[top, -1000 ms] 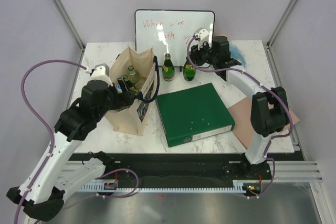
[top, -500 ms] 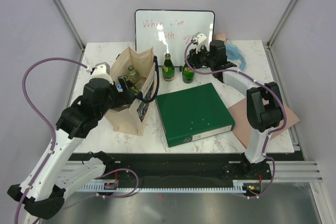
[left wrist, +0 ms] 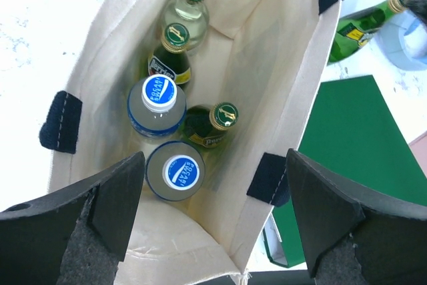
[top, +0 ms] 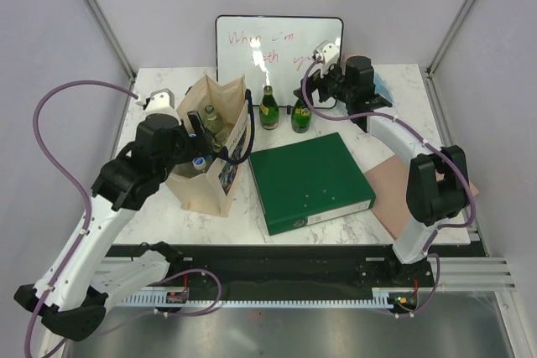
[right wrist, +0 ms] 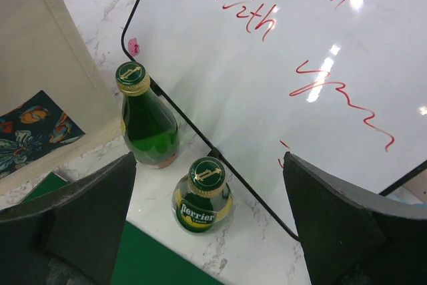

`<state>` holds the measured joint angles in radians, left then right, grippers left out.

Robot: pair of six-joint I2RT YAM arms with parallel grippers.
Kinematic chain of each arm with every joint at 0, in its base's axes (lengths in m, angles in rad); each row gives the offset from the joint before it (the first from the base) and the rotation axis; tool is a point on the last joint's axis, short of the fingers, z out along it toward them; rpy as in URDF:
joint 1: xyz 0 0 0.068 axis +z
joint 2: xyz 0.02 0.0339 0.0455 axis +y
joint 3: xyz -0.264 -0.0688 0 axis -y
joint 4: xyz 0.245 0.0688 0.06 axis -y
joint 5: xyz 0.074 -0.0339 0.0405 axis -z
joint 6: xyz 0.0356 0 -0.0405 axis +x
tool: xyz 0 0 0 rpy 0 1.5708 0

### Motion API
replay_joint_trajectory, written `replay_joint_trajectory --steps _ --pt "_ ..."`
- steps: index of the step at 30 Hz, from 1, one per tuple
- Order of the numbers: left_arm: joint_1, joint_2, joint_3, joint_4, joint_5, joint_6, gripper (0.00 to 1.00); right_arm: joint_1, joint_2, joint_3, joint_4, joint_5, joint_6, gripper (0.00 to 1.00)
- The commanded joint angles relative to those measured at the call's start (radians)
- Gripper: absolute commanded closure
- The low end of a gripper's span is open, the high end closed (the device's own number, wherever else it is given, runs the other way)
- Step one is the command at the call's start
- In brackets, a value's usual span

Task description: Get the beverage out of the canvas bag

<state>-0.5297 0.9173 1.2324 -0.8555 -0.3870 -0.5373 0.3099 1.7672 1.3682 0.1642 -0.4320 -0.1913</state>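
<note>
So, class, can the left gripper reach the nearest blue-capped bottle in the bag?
Probably yes: the left gripper hangs open above the open bag, and nothing covers that bottle.

We are looking down on the whole table [top: 210,228] from above and behind the arms. At the left wrist we are peering straight down into the bag [left wrist: 267,45] from close above. At the right wrist we are facing down, also close, at two bottles [right wrist: 148,121] before the whiteboard [right wrist: 267,65]. Both wrist views are catching the binder [left wrist: 347,138] and the bag.
</note>
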Motion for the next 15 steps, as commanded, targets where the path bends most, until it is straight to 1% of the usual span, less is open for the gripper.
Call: replay_joint_trajectory --steps 1,2,3,5,6,8,9,12,15 --pt "0.013 0.044 0.044 -0.033 -0.055 -0.016 0.09 -0.014 -0.110 0.071 -0.191 -0.057 -0.062 0.02" --pt "0.019 0.067 0.044 -0.037 -0.052 -0.018 0.10 -0.014 -0.132 0.078 -0.225 -0.079 -0.066 0.02" --pt "0.036 0.077 0.044 -0.042 -0.047 -0.021 0.10 -0.015 -0.143 0.094 -0.298 -0.089 -0.074 0.02" --pt "0.063 0.100 0.053 -0.059 -0.020 -0.033 0.11 -0.015 -0.175 0.100 -0.357 -0.129 -0.085 0.02" --pt "0.100 0.124 0.055 -0.063 -0.003 -0.035 0.12 -0.015 -0.187 0.094 -0.402 -0.142 -0.095 0.02" --pt "0.143 0.146 0.059 -0.066 0.055 -0.032 0.15 -0.017 -0.228 0.082 -0.428 -0.178 -0.096 0.02" --pt "0.181 0.169 0.061 -0.065 0.083 -0.029 0.16 -0.017 -0.241 0.065 -0.445 -0.191 -0.093 0.02" --pt "0.230 0.219 0.079 -0.060 0.112 -0.013 0.19 -0.017 -0.282 0.029 -0.459 -0.221 -0.076 0.02" --pt "0.243 0.291 0.122 -0.060 0.143 0.020 0.21 -0.017 -0.305 0.002 -0.460 -0.229 -0.051 0.02"
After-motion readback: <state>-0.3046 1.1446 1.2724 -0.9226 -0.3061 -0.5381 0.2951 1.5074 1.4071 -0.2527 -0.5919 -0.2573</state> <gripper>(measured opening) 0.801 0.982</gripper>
